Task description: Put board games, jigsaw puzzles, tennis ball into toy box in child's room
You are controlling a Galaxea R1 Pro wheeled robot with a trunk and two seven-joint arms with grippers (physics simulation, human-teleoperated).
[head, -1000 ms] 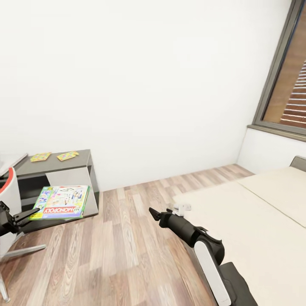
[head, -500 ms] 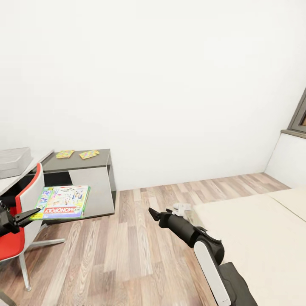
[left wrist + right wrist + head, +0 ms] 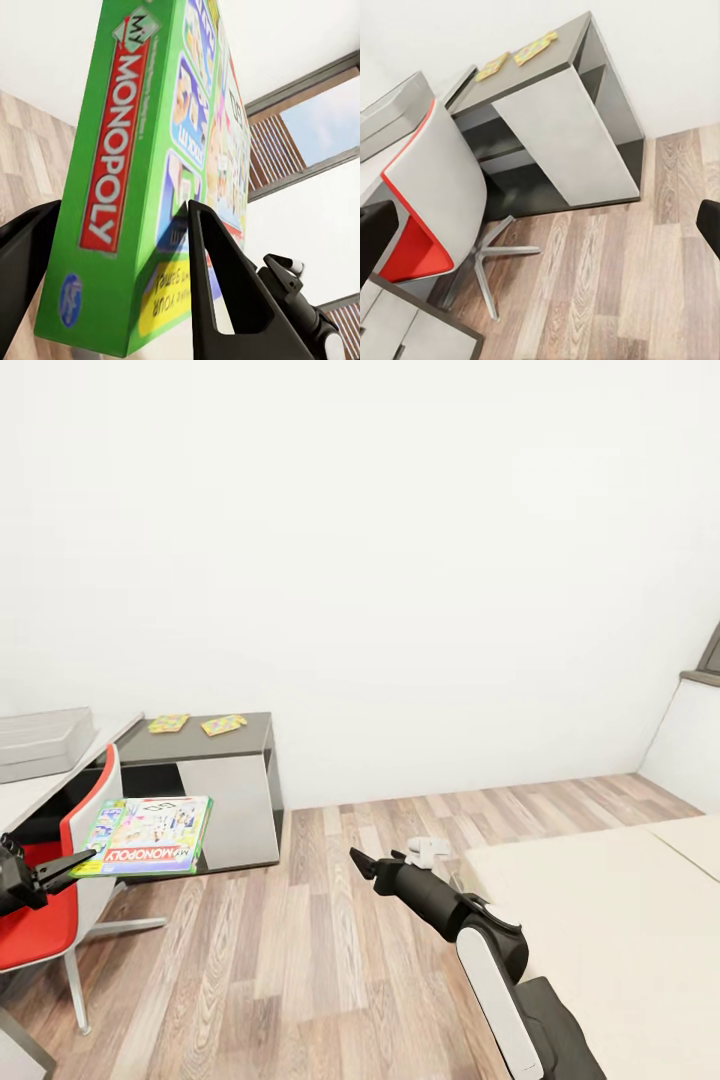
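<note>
While the robot stands mid-room, the bed (image 3: 600, 920) lies just beside the right tool (image 3: 362, 861), beige mattress bare where it shows. Worktop (image 3: 200, 738): well ahead of the left tool (image 3: 62, 868), pale desk top joined to a dark cabinet section with a light door panel. Red-and-grey swivel chair (image 3: 70, 860) between the left tool and the cabinet. Toy box (image 3: 40, 738): pale grey tray on the desk top, beyond the left tool and further to its left. Monopoly box (image 3: 148, 834): clamped by one edge in the left tool, one finger on each face per the left wrist view, held flat and jutting forward toward the cabinet. Two jigsaw puzzles (image 3: 197, 724): flat on the cabinet top, side by side, ahead of the held box.

Right tool: fingers spread apart, nothing between them.

Handling, judged: the game box looks light and stiff, glossy faces likely slick; an edge pinch leaves a long overhang, so it may sag or twist. The puzzles look thin and hard to get under; best taken at an edge overhanging the worktop.
</note>
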